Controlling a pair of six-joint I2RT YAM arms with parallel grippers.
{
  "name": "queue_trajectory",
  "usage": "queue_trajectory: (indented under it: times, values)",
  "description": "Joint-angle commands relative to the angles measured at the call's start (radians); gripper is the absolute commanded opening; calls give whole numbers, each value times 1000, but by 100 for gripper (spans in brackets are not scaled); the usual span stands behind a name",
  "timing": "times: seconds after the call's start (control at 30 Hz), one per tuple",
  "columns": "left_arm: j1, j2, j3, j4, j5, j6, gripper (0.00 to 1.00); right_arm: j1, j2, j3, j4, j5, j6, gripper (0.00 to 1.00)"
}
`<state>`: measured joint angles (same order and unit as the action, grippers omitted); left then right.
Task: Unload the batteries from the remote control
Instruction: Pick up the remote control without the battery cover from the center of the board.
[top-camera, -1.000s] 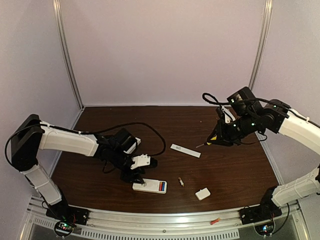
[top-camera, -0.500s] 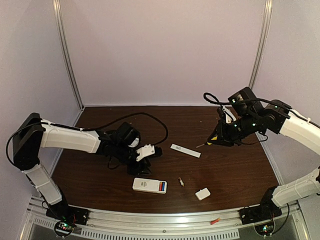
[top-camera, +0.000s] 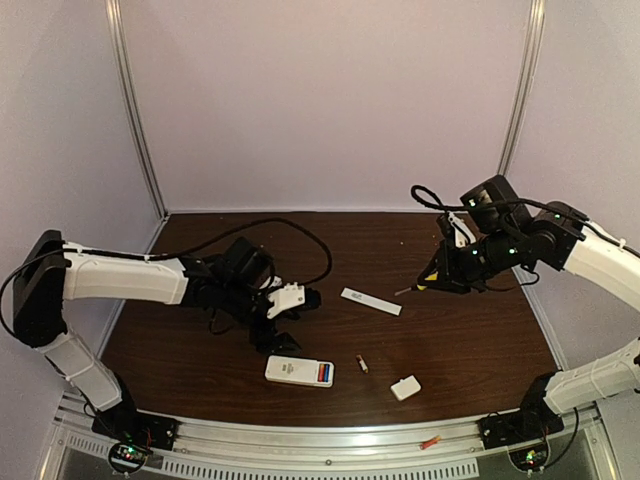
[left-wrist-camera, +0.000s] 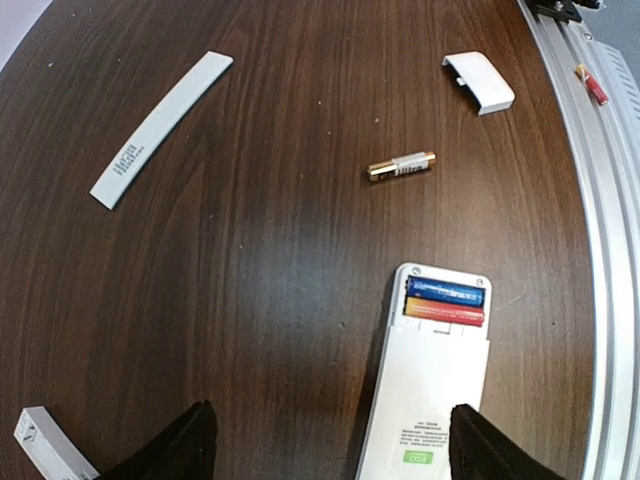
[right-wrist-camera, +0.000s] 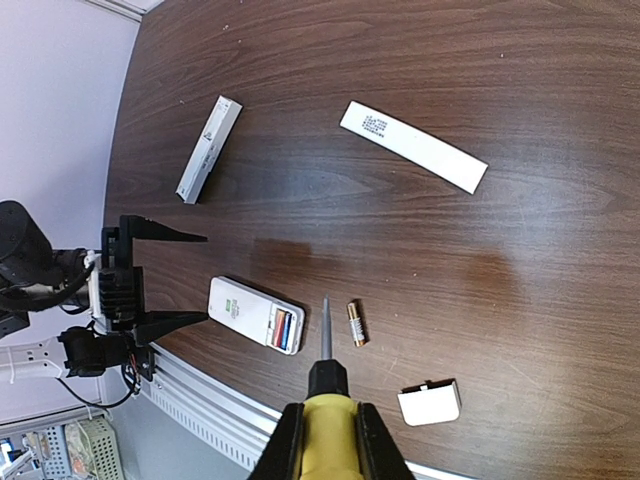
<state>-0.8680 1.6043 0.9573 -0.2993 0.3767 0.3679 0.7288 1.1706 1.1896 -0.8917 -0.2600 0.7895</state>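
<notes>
- Remote control (left-wrist-camera: 430, 400): white, face down on the dark wooden table (top-camera: 470, 340), near the front rail (top-camera: 330, 440); battery bay uncovered at one end.
- Blue battery (left-wrist-camera: 446, 292): seated in the bay, in the slot nearer the remote's end.
- Gold-and-red battery (left-wrist-camera: 444, 313): seated in the bay, touching the blue one along its side.
- Loose gold battery (left-wrist-camera: 400, 166): lying on the table, apart from the remote, between it and the cover.
- Small white cover (left-wrist-camera: 479, 81): resting on the table near the rail, past the loose battery, well apart from the remote.
- Long white strip (left-wrist-camera: 160, 125): flat on the table toward the middle, printed at one end, clear of everything else.
- White rectangular bar (right-wrist-camera: 208, 150): flat on the table on the left arm's side.
- Small red item (left-wrist-camera: 592, 84): on the rail; too small to identify.
- Left gripper (left-wrist-camera: 332, 405): raised above the table over the remote's label end, jaws spread wide, nothing between them.
- Right gripper (right-wrist-camera: 327, 412): in the air over the table's right side, well apart from the remote, jaws clamped on the handle.
- Yellow-handled screwdriver (right-wrist-camera: 327, 380): gripped by its handle, thin shaft pointing out past the fingers, tip touching nothing.
</notes>
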Motion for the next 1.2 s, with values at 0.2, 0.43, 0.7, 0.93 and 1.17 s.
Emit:
queue_trajectory:
  times: [0.2,0.43,0.7,0.93,1.17]
  values:
    - [0,-81,-90,-11,51,133,84,2,-18,-10,3,33,1,0]
    - [0,-26,-109,-3,66,103,83,3,-14,-2,-6,32,5,0]
    - [-7,2,-130,6,73,85,83,3,-9,-2,-8,29,9,0]
    - [-36,21,-155,38,15,85,82,3,6,4,-5,25,9,0]
    - [-50,52,-142,45,-35,85,77,3,8,4,-5,22,10,0]
